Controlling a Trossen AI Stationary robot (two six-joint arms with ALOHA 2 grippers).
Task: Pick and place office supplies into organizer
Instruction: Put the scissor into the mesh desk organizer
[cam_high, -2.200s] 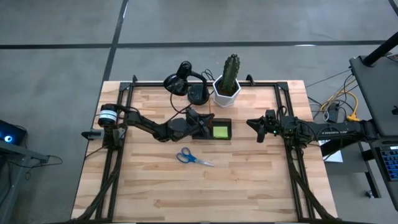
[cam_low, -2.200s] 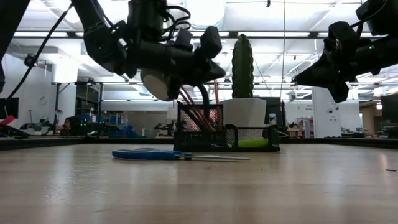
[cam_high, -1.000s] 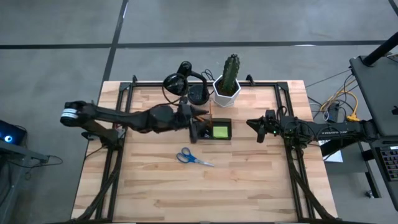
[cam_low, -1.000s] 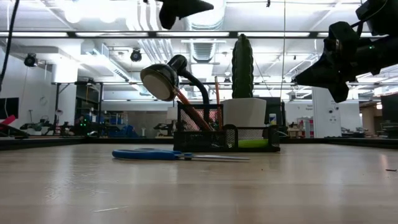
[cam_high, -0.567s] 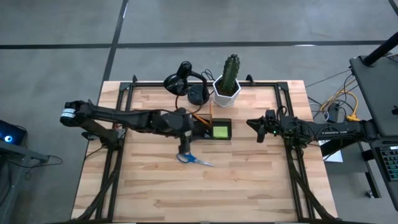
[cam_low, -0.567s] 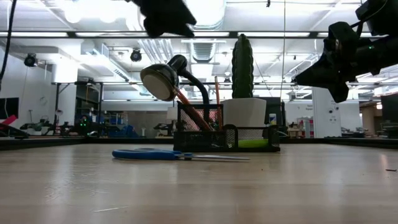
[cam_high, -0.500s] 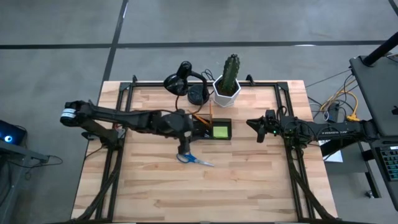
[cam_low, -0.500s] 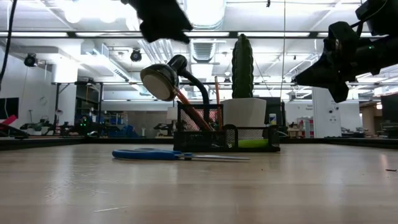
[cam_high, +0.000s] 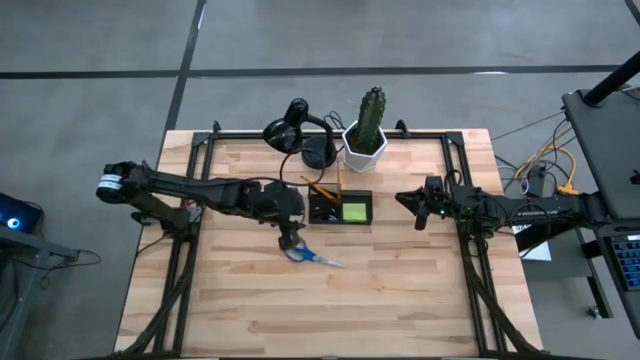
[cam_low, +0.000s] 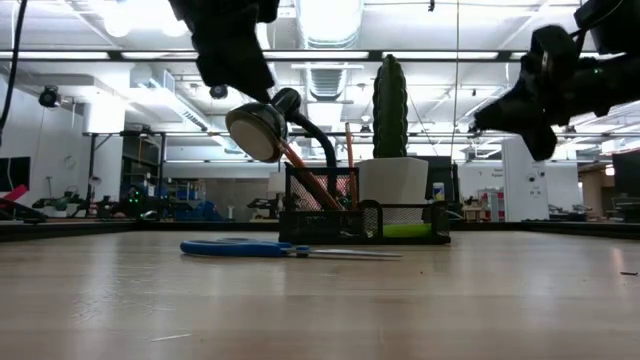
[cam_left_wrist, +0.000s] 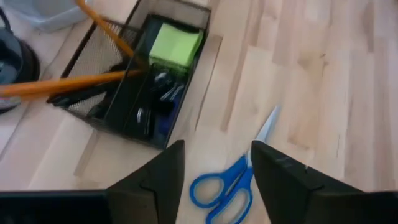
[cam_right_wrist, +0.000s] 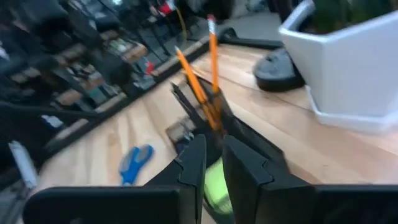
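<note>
High view shows you one scissors (cam_high: 311, 256) flat on the table at 7 o'clock from the organizer (cam_high: 341, 208), which holds two pencils (cam_high: 322, 187) and one green pad (cam_high: 354, 211). Your left gripper (cam_high: 290, 243) hangs over the scissors' handles, jaws spread, empty. Your right gripper (cam_high: 402, 199) waits at 3 o'clock, nearly closed, empty.

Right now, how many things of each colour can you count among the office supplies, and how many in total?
Orange pencils, standing in the organizer: 2
Lime-green sticky-note pad, in the organizer: 1
Blue-handled scissors, lying on the table: 1
Total: 4
Some small dark items also lie inside the organizer; their number cannot be told.
</note>
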